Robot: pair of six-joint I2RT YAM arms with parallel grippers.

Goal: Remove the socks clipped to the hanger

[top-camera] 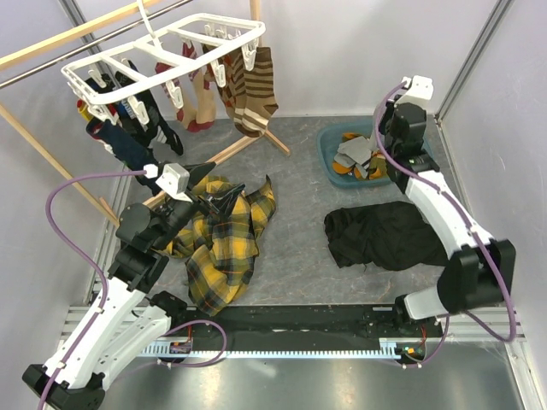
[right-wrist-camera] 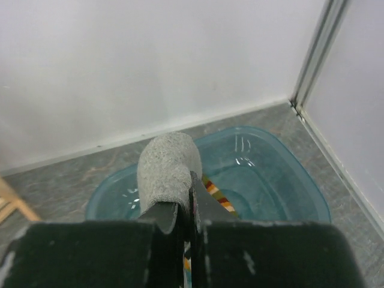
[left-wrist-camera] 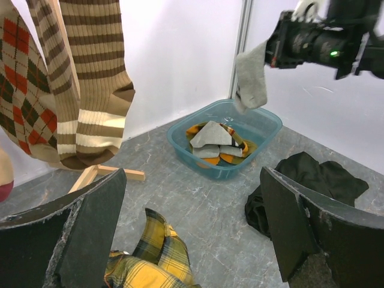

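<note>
Grey sock between right gripper fingers

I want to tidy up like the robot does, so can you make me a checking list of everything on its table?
Surface: grey mottled table, no spills seen.
Job's things: white hanger hangs on the rail with socks clipped to it; other socks lie in the blue tub.
Clutter: yellow plaid cloth and black garment, both crumpled on the table.
Grippers: left gripper open and empty; right gripper shut on a grey sock above the tub.
Cables: a purple cable loops beside each arm.
Surroundings: white walls; wooden rack with a metal rail.
</note>
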